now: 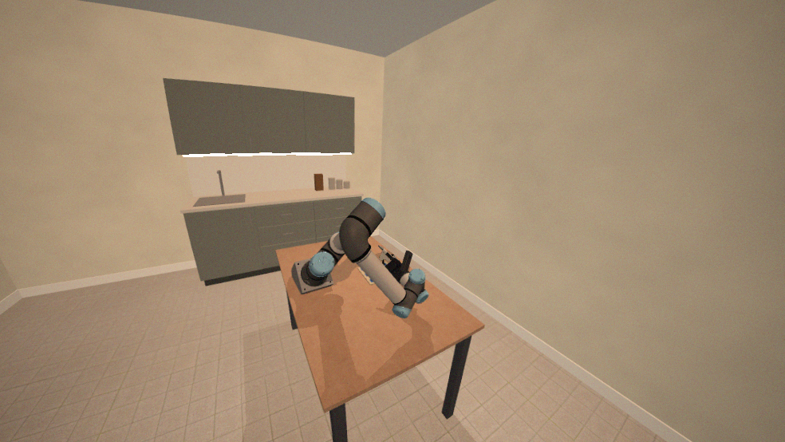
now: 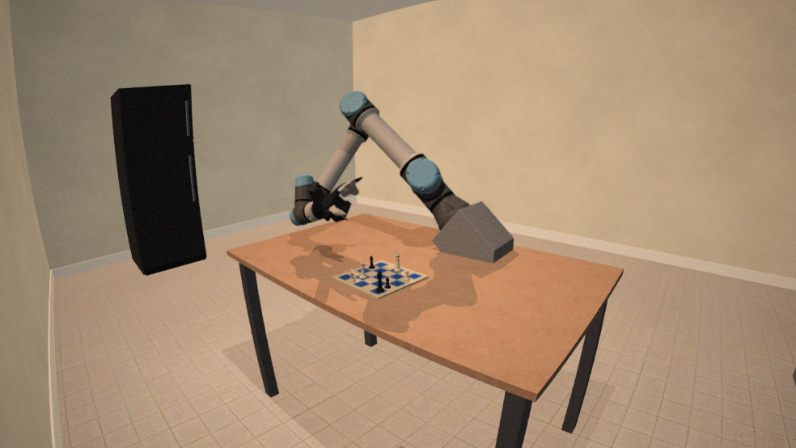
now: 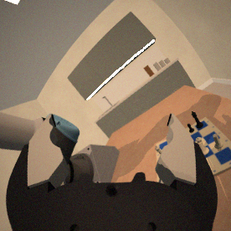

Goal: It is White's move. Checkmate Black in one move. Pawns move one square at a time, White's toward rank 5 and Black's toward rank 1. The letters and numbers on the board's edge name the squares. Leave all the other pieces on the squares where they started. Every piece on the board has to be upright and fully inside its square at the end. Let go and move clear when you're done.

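On board (image 2: pixel 380 279): two black pieces certain, others unclear; hand (image 2: pixel 340 196) open.

The grey six-joint arm with blue joint caps (image 2: pixel 384 139) is folded at the elbow, wrist dropped low and tipped sideways. Its black two-jaw gripper (image 2: pixel 340 196) is spread all the way, nothing in it.

Blue-and-cream checkered chessboard (image 2: pixel 380 278) (orange-brown table (image 2: pixel 501 323)).
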Motion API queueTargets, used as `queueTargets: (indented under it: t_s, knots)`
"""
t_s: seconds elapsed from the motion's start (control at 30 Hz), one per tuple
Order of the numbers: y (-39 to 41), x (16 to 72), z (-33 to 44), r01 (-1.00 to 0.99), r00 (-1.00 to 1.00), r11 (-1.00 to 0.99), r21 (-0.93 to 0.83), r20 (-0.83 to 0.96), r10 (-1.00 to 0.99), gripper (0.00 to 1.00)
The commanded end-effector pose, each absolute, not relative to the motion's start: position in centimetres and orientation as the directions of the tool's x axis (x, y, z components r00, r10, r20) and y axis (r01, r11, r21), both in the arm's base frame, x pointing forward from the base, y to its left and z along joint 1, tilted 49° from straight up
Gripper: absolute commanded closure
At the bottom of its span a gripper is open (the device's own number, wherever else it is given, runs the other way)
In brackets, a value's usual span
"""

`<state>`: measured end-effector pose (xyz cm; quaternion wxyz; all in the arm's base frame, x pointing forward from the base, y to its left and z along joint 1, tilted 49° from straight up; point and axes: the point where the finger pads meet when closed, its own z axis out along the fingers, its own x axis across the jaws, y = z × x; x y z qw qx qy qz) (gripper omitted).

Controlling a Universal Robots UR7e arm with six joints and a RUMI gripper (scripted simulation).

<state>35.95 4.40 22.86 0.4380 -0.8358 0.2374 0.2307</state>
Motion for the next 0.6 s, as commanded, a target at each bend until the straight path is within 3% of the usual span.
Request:
queueTargets:
  t_s: [0.0,0.3,0.57]
  knots:
    - [0.7,37.2,20.9,-0.426,0.894,-0.596,-0.68,-0.419,-0.161,0.0]
    - [-8.2,39.9,18.2,-0.067,0.996,-0.784,-0.617,-0.09,-0.015,0.0]
    - [-11.7,40.9,17.6,0.057,0.998,-0.834,-0.549,0.008,0.063,0.0]
